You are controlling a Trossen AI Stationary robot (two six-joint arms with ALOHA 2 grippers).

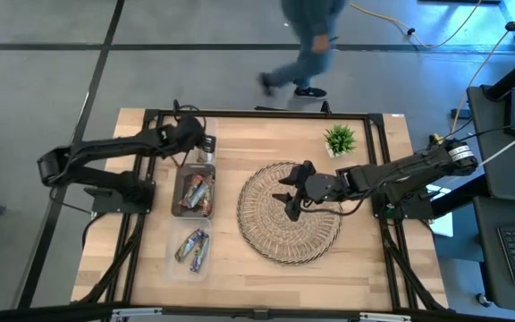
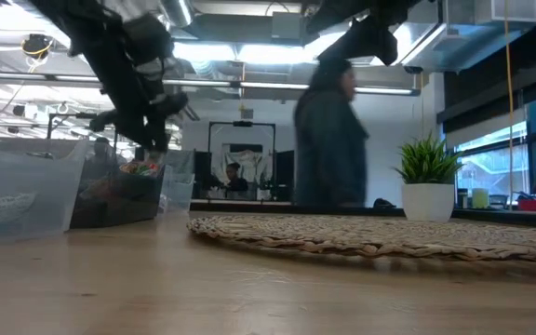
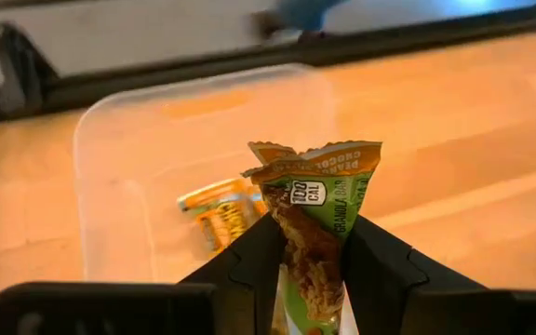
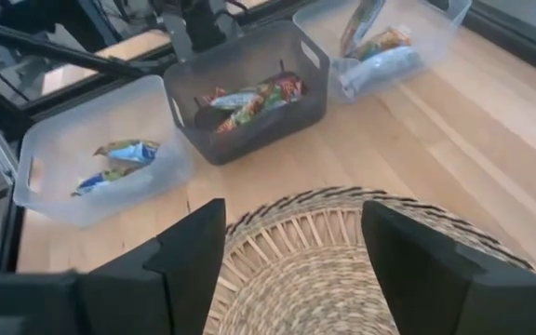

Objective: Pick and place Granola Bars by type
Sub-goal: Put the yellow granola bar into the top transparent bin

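My left gripper [image 3: 310,279] is shut on a green-gold granola bar [image 3: 316,200] above the far clear bin [image 3: 147,158], which has an orange-yellow bar [image 3: 217,212] lying on its floor. In the high view this gripper [image 1: 200,143] hangs over that bin. The grey bin [image 4: 245,93] holds several mixed bars. On the floor of the near clear bin [image 4: 100,163] lie blue bars. My right gripper [image 4: 291,251] stands open with nothing between its fingers, over the woven mat [image 1: 289,215]. My left gripper pinches the green-gold bar's middle [image 3: 310,247] between its two fingers, which slant down toward the far clear bin. The bar's crimped end [image 3: 319,160] sticks out past the fingertips. The bar is lifted clear above the bin.
The three bins stand in a row along the table's left part. A small potted plant [image 1: 339,139] stands at the far right beside the mat. A person [image 1: 304,45] walks past beyond the table's far edge. Bare wood shows near the front edge.
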